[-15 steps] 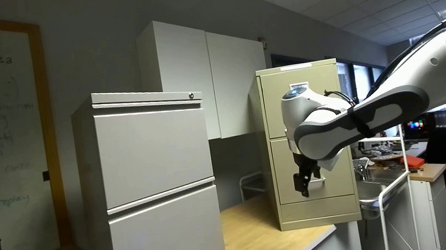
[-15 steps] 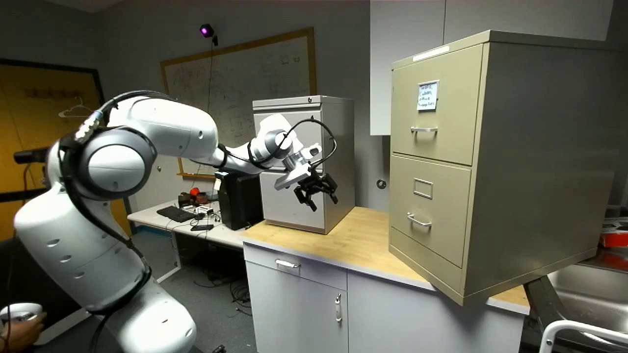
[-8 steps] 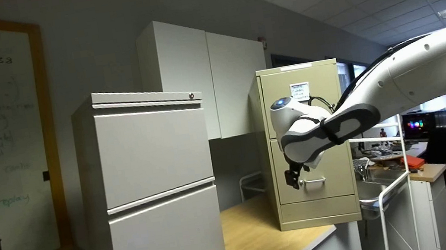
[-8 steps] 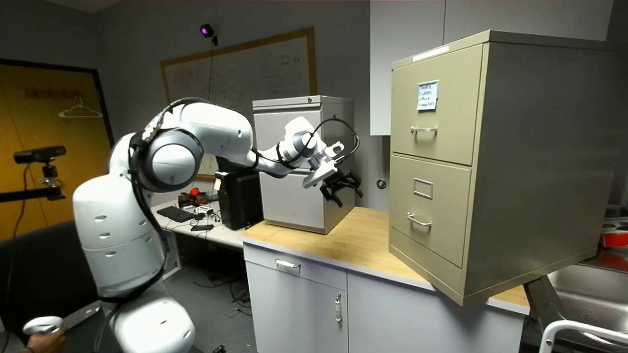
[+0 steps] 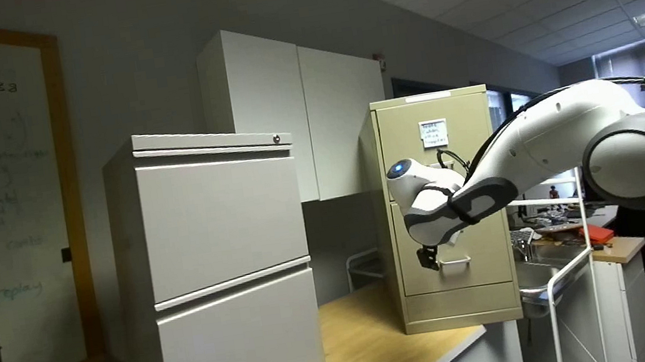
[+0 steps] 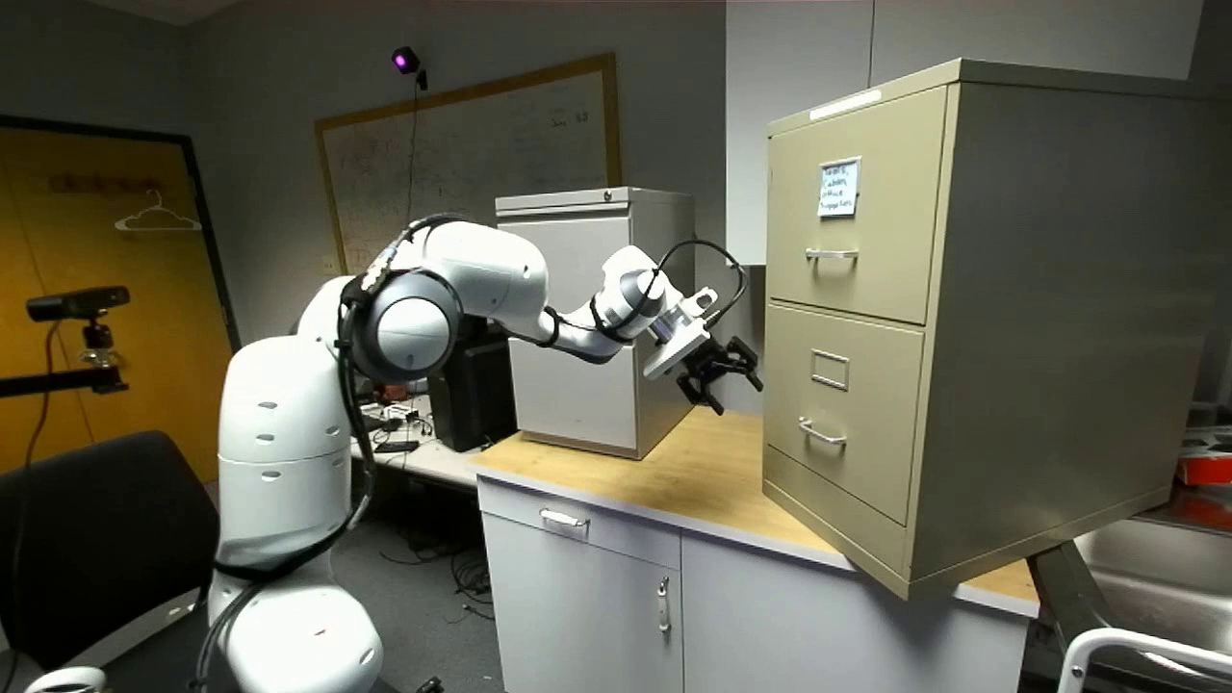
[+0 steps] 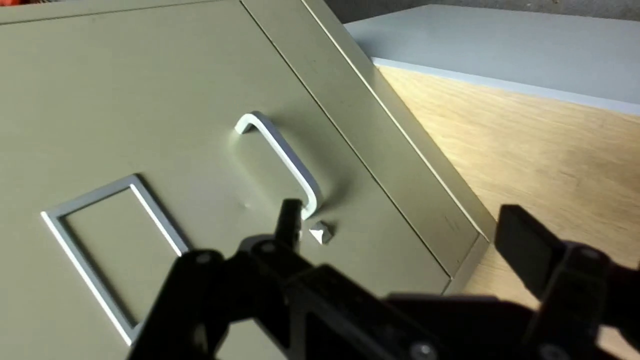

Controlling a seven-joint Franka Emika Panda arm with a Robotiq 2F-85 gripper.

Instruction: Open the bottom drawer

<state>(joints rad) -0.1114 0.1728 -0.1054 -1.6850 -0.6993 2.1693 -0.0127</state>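
Note:
The bottom drawer is a beige front of the tall filing cabinet; it is shut in both exterior views and fills much of the wrist view. Its silver handle also shows in the wrist view, above an empty-looking label frame in picture terms to its left. My black gripper is open and empty, tilted downward, a short way in front of the drawer. In the wrist view the gripper has one fingertip overlapping the handle's near end; the other is over the counter. No contact shows.
The upper drawer is shut. A light-grey cabinet stands on the wooden counter beside the beige one. A white metal rail and a sink are on the far side of the beige cabinet.
My arm has moved toward the beige cabinet, bringing the open gripper closer to the bottom drawer's handle. The drawers have not moved.

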